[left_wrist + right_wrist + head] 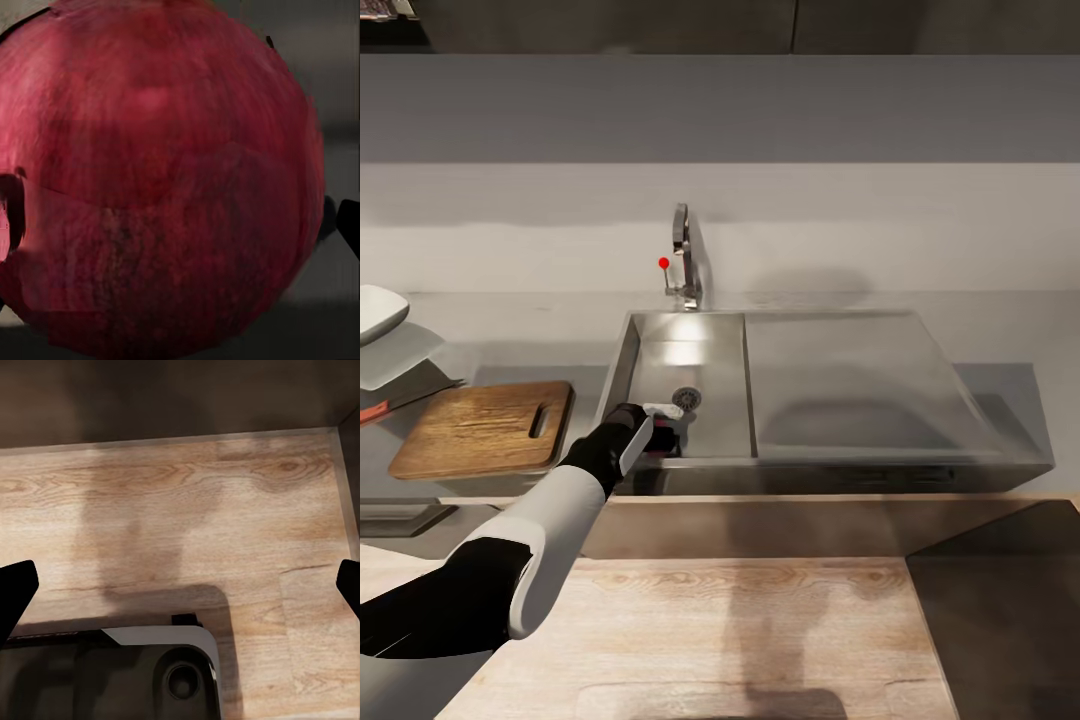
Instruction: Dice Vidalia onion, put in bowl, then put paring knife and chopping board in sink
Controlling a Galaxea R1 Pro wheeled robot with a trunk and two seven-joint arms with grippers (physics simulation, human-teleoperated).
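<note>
Left wrist view showed the red-skinned onion [161, 187] close between the left gripper's [660, 428] open fingers, not yet clamped for lifting from the sink [660, 350]. The chopping board [485, 428] waited at nine o'clock on the tabletop [1000, 335]; the right gripper [180, 585] hung wide above the floor [187, 495].
</note>
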